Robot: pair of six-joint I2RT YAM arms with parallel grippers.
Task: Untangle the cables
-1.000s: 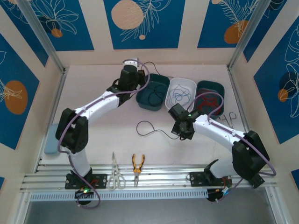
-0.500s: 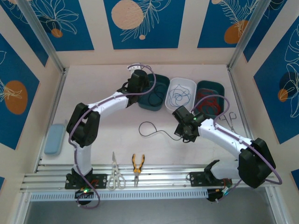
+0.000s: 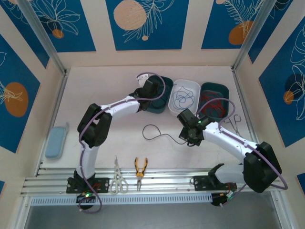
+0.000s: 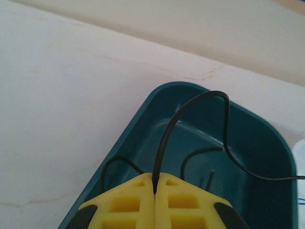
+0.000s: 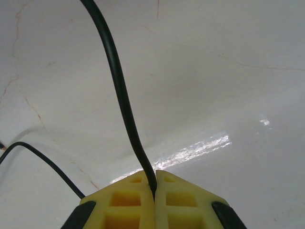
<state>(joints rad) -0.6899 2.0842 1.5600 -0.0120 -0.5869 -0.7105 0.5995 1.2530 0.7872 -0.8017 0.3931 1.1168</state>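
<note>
Left wrist view has our left gripper (image 4: 155, 190) pinched tight on a thin black cable (image 4: 164, 138). The cable arches up from the jaws and its slack lies inside the dark teal plastic bin (image 4: 257, 143), held there, we judge, so the freed strand can be dropped in. Our right gripper (image 5: 155, 185) is clamped on a second thin black cable (image 5: 116, 81) low over the white table (image 5: 228, 71), probably to draw its loose loop straight.

Bright, even light (glare on table (image 5: 206, 144))
</note>
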